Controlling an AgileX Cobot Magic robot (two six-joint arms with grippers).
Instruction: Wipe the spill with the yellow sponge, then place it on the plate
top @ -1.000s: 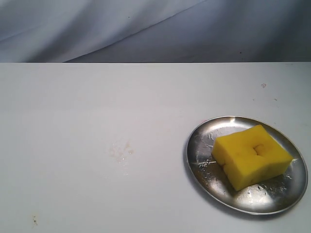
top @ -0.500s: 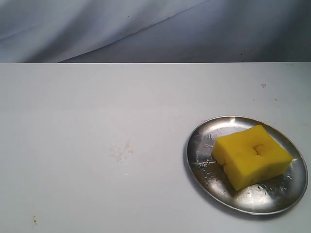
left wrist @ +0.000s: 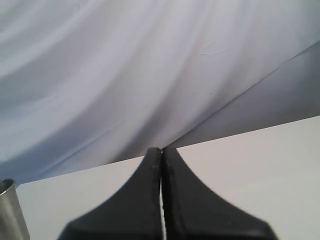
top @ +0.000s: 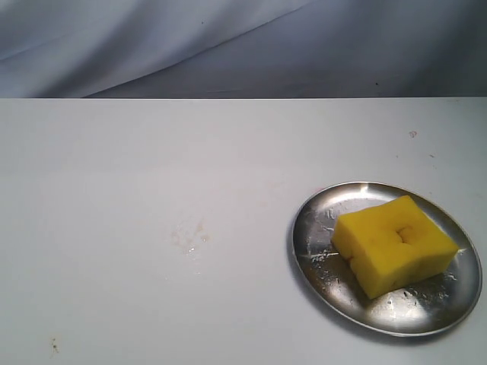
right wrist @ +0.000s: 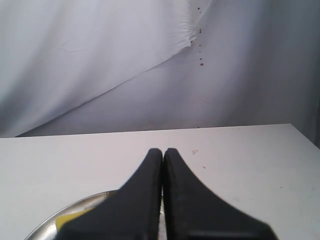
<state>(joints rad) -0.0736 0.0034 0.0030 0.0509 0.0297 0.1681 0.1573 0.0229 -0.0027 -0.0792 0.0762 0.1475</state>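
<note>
Soft, cool, even light across the desk (top: 152,152), which is bright and almost washed out. The plate (top: 312,251) kicks back glare, with a hot streak on its rim at 12 o'clock and a bright patch near 5 o'clock. A thin shadow hugs its edge from 6 to 9 o'clock. The sponge (top: 392,243) is vivid, its near faces a shade darker. The cloth (top: 380,46) dims toward 2 o'clock. The exterior view is slightly soft. In both wrist views the jaws are near-black, with detail lost and edges blurred close to the lens.
</note>
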